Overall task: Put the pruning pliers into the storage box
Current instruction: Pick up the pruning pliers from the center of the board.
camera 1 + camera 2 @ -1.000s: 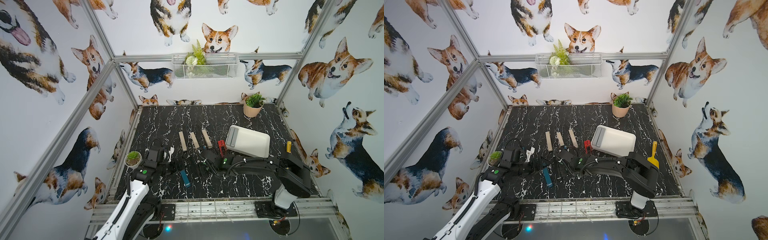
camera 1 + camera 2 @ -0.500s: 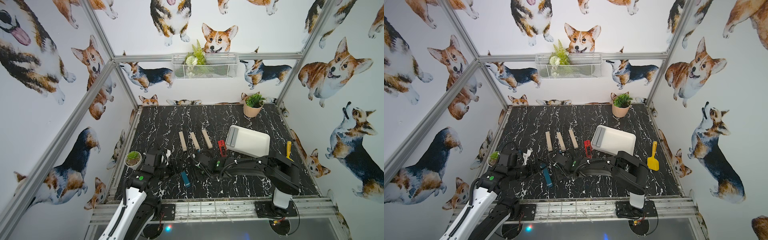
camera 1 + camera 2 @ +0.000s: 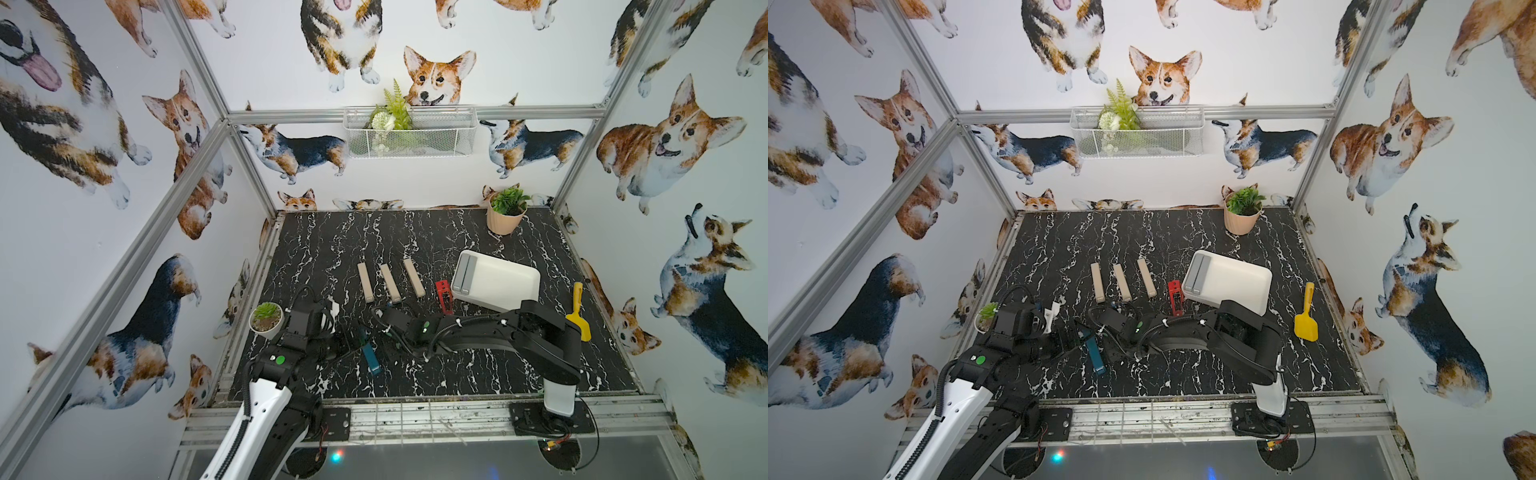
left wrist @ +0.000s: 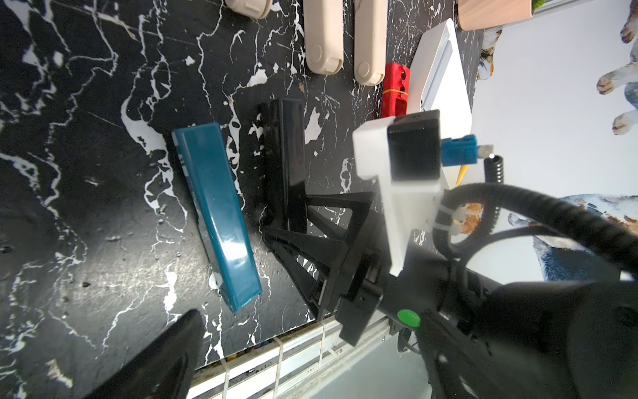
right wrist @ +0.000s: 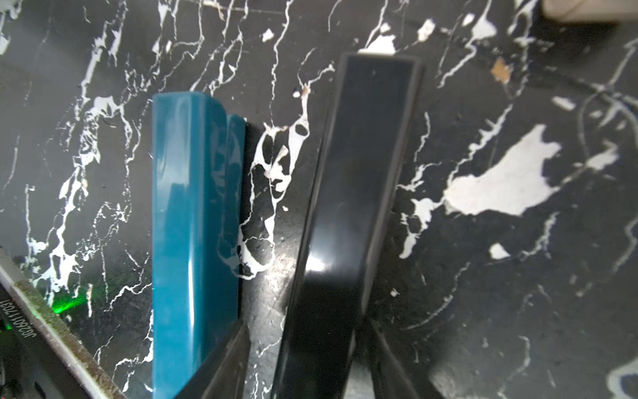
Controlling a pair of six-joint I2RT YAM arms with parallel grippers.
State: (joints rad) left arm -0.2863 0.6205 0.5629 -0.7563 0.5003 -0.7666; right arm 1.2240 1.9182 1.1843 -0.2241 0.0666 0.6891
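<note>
Pruning pliers lie spread over the black marble table (image 3: 316, 249), each with its long axis running roughly from the front edge toward the back wall. Farthest left, the left gripper (image 3: 348, 338) hangs low just beside the teal pliers (image 3: 371, 357). Its jaws stand wide open; nothing is seen in them. The teal pliers lie near the front edge, far end leaning slightly left. Just right of them, a strip of marble between, lie the black pliers (image 5: 355, 207), almost parallel. The right gripper (image 5: 307, 331) straddles their front end: one finger (image 5: 221, 362) sits in the gap on the teal side, the other (image 5: 390, 359) on the outer side. Its jaws are part open, with marble showing between the teal-side finger and the tool, so nothing is clamped. Farther back, three beige pliers (image 3: 390, 282) lie in a parallel row, far ends leaning left. Right of them the red pliers (image 3: 444, 297) lie just beside the storage box (image 3: 503, 282). Inside the box, two grey pliers (image 3: 464, 273) lie side by side along its left wall. A yellow scoop (image 3: 577, 311) lies farthest right.
</note>
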